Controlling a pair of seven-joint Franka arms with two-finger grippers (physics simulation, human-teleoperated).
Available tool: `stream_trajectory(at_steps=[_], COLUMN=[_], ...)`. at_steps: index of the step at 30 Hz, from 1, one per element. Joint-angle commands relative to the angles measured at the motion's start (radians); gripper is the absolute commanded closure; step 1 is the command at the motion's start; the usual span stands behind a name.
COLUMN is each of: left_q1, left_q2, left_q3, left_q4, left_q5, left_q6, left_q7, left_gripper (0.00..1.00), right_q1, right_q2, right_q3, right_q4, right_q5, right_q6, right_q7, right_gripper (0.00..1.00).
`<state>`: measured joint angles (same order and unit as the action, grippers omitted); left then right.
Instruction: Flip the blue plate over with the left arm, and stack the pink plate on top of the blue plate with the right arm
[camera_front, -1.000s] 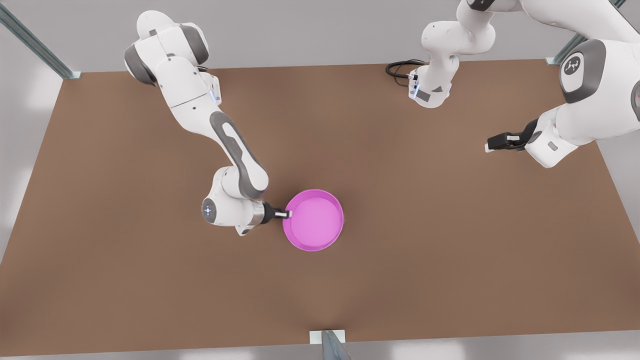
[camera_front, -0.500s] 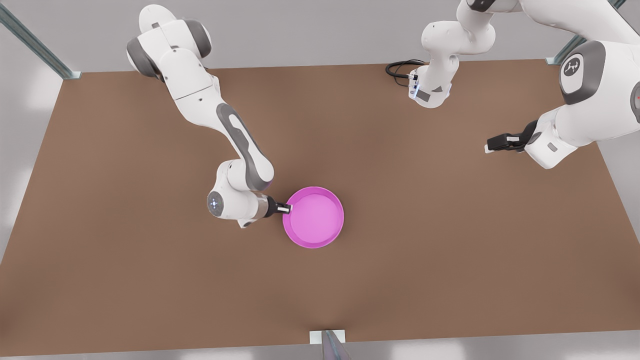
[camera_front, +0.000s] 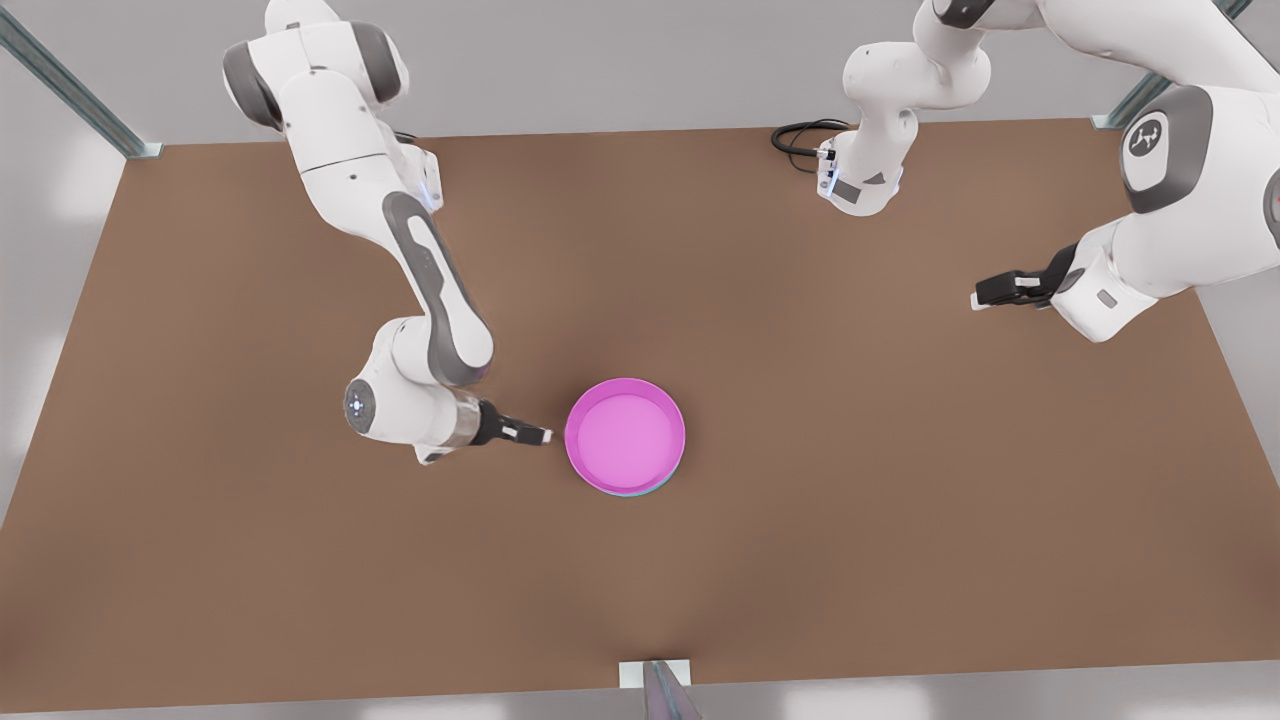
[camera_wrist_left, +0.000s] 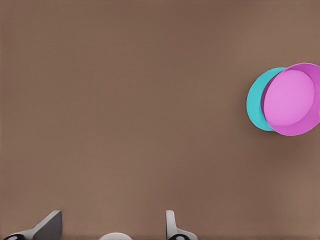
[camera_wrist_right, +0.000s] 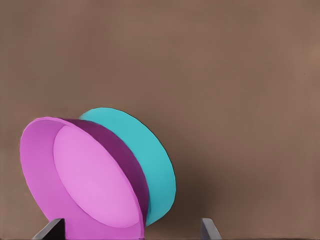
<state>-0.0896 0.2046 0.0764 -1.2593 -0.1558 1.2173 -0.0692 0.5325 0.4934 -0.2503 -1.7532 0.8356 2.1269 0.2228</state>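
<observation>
The pink plate (camera_front: 625, 432) sits stacked on the blue plate (camera_front: 640, 491) at mid-table (camera_front: 800, 500). The right gripper (camera_front: 546, 436) hangs just beside the stack on the front view's left; the left gripper (camera_front: 974, 297) waits well apart on the front view's right.

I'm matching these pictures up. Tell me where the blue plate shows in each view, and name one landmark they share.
Front view: the blue plate is a thin sliver under the lower edge of the pink plate, mid-table.
Left wrist view: a crescent peeking from under the pink plate, far off.
Right wrist view: close up, beneath the pink plate.
Shared landmark: the pink plate stacked on it.
</observation>
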Motion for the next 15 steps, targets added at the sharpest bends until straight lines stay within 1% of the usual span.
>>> stream_trajectory(at_steps=[1, 2, 3, 4, 5, 6, 7, 8, 9, 10, 11, 15], left_q1=[-0.001, -0.001, -0.001, -0.002, -0.002, -0.004, -0.002, -0.002, -0.002, -0.002, -0.002, -0.005], left_q2=[-0.01, -0.002, -0.004, -0.002, 0.001, 0.004, 0.007, 0.007, 0.015, 0.021, 0.019, 0.016], left_q3=[0.003, 0.031, 0.026, 0.026, 0.028, 0.028, 0.028, 0.028, 0.028, 0.029, 0.031, 0.031], left_q4=[0.003, 0.067, 0.072, 0.072, 0.07, 0.063, 0.06, 0.061, 0.063, 0.066, 0.069, 0.07], left_q5=[0.013, 0.013, 0.039, 0.045, 0.047, 0.048, 0.048, 0.048, 0.044, 0.048, 0.048, 0.051], left_q6=[-0.034, -0.082, -0.09, -0.099, -0.102, -0.104, -0.151, -0.17, -0.168, -0.165, -0.166, -0.171], left_q7=[0.136, 0.25, 0.273, 0.275, 0.273, 0.256, 0.255, 0.255, 0.256, 0.255, 0.256, 0.252], left_gripper=[0.0, 0.0, 0.0, 0.0, 0.0, 0.0, 0.0, 0.0, 0.0, 0.0, 0.0, 0.0], right_q1=[-0.003, -0.016, -0.063, -0.092, -0.089, -0.097, -0.094, -0.123, -0.278, -0.286, -0.293, -0.301], right_q2=[-0.053, -0.061, -0.046, -0.033, -0.035, -0.042, -0.091, -0.153, -0.239, -0.285, -0.306, -0.346], right_q3=[-0.081, -0.141, -0.144, -0.145, -0.144, -0.142, -0.138, -0.078, 0.132, 0.149, 0.166, 0.169], right_q4=[0.004, 0.145, 0.289, 0.443, 0.564, 0.696, 0.708, 0.709, 0.675, 0.623, 0.61, 0.558], right_q5=[-0.101, -0.349, -0.492, -0.628, -0.759, -0.787, -0.8, -0.822, -0.891, -0.908, -0.908, -0.911], right_q6=[-0.208, -0.424, -0.577, -0.723, -0.84, -0.97, -1.019, -1.068, -1.067, -1.064, -1.064, -1.033], right_q7=[-0.013, -0.008, -0.026, -0.105, -0.12, -0.117, -0.12, -0.12, -0.117, -0.114, -0.106, -0.108], right_gripper=[0.0, 0.0, 0.0, 0.0, 0.0, 0.0, 0.0, 0.0, 0.0, 0.0, 0.0, 0.0])
